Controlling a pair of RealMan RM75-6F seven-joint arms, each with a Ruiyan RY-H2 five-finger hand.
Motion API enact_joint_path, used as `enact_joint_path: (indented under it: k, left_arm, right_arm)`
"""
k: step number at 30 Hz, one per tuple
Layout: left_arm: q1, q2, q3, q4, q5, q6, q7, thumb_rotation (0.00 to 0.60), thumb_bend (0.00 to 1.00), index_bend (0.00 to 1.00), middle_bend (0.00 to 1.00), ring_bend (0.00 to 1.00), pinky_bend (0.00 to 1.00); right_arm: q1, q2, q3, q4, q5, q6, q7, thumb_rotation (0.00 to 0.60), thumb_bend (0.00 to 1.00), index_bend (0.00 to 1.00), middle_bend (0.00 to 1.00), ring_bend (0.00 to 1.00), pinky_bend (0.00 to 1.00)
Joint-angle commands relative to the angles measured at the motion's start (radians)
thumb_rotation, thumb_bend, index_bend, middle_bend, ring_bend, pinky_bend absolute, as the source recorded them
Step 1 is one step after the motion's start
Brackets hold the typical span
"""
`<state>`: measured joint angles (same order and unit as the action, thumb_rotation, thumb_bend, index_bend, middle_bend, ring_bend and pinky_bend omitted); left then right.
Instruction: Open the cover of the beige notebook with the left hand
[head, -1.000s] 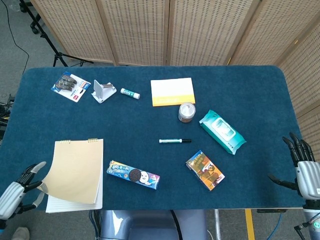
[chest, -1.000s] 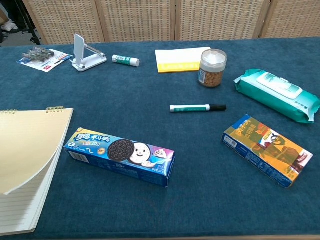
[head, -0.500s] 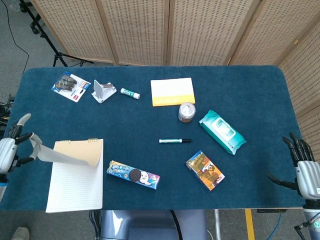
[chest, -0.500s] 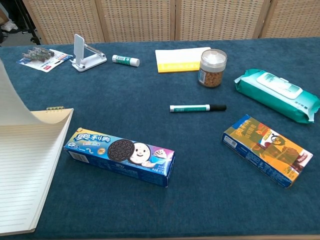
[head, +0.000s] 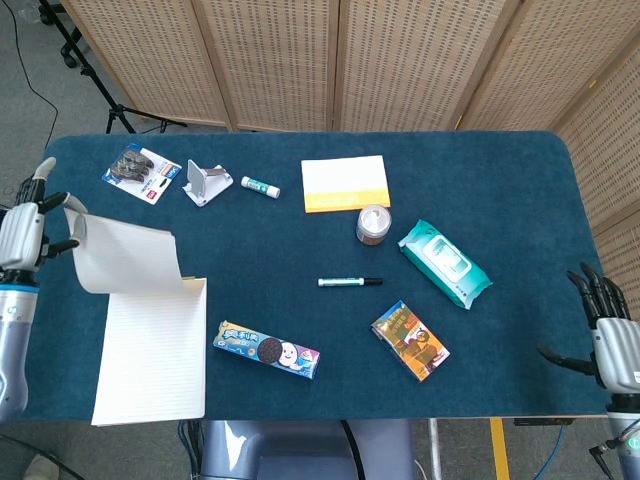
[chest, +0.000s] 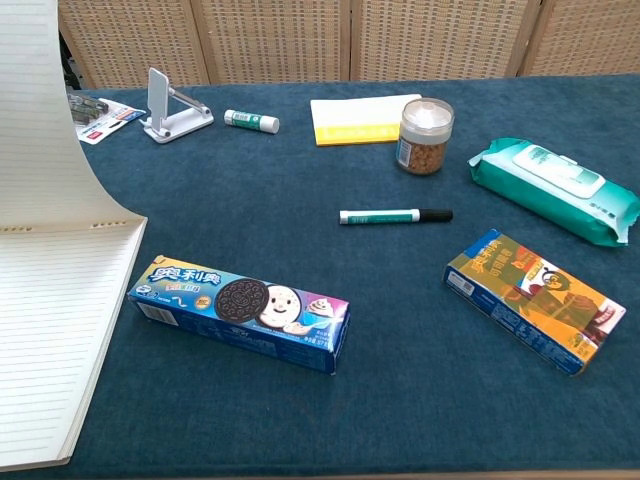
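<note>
Chest view: jar (chest: 425, 137) (capped) holds nuts.

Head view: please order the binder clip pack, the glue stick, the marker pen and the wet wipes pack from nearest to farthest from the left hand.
From the left hand:
1. Binder clip pack, back left.
2. Glue stick, back, left of centre.
3. Marker pen, centre.
4. Wet wipes pack, right side.

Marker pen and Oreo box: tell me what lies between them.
Nothing: between the marker pen and the Oreo box there is only bare blue tablecloth, shown in both the chest and head views.
</note>
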<state>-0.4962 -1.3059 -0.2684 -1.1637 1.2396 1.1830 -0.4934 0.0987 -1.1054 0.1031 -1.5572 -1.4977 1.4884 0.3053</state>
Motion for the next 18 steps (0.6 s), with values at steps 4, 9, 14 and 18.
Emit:
enact_joint_path:
  k: [4, 9, 14, 18]
  left_arm:
    - [-0.129, -0.116, -0.086, 0.214, -0.143, -0.179, 0.115, 0.6, 0.48, 0.8, 0.0, 0.0, 0.0]
    - [-0.179, -0.187, -0.111, 0.367, -0.152, -0.224, 0.069, 0.6, 0.32, 0.54, 0.0, 0.0, 0.0]
    - [-0.188, -0.217, -0.111, 0.443, -0.133, -0.238, 0.003, 0.6, 0.0, 0.0, 0.0, 0.0, 0.0]
    - [-0.179, -0.224, -0.107, 0.471, -0.118, -0.215, -0.012, 0.6, 0.0, 0.0, 0.0, 0.0, 0.0]
  right_arm:
    - [0.006, -0.005, 0.005, 0.001, 0.012, -0.011, -0.003, 0.6, 0.0, 0.04, 0.0, 0.0, 0.0]
    - [0.013, -0.01, 0.008, 0.009, 0.017, -0.023, 0.0, 0.6, 0.0, 0.04, 0.0, 0.0, 0.0]
    - [0.017, -0.015, 0.008, 0.014, 0.013, -0.025, -0.006, 0.6, 0.0, 0.04, 0.0, 0.0, 0.0]
    - [0.02, -0.018, 0.008, 0.012, 0.012, -0.027, -0.013, 0.6, 0.0, 0.04, 0.0, 0.0, 0.0]
